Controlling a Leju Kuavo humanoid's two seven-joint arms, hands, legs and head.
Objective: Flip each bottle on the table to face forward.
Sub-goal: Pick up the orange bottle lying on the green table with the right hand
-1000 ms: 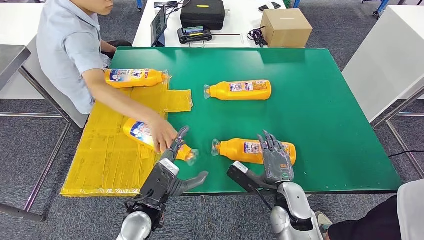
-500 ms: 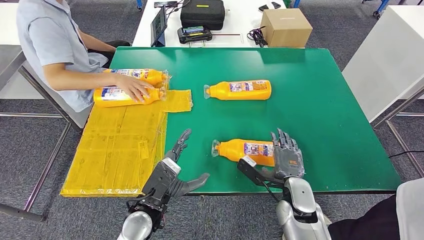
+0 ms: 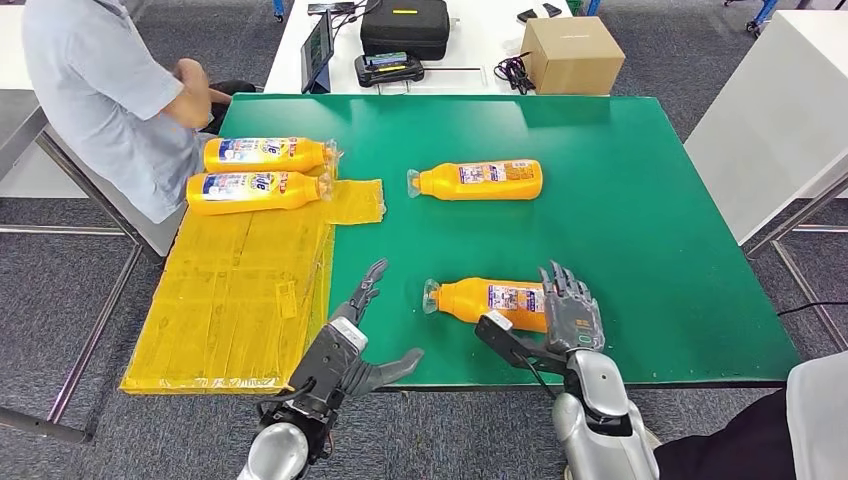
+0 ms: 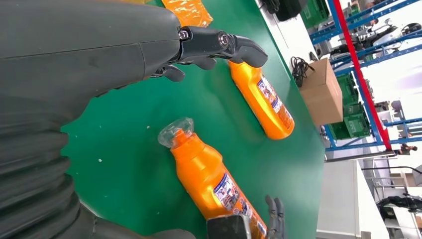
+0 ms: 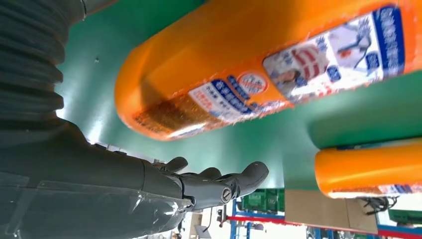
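Observation:
Two orange bottles lie on their sides on the green table [image 3: 640, 200]: a near bottle [image 3: 490, 299] [image 4: 214, 181] [image 5: 259, 59] by the front edge and a far bottle [image 3: 478, 180] [image 4: 263, 99] [image 5: 368, 169] mid-table, both with caps pointing left. My right hand [image 3: 570, 312] is spread flat over the near bottle's base end, holding nothing. Left of that bottle's cap hovers my left hand [image 3: 350, 335], fingers apart and empty. Two more orange bottles [image 3: 262, 155] [image 3: 255, 190] lie at the table's left on a yellow sheet [image 3: 240, 290].
A person in a light blue shirt [image 3: 100, 90] sits at the far left corner, arm drawn back. Behind the green table, a white table carries a black case [image 3: 405, 27], a tablet [image 3: 318, 48] and a cardboard box [image 3: 572, 53]. Another white table [image 3: 780, 120] stands to the right.
The person carried a bottle from near my left hand to the far left, laid it beside the other, then withdrew the arm. My right hand shifted slightly right along the near bottle.

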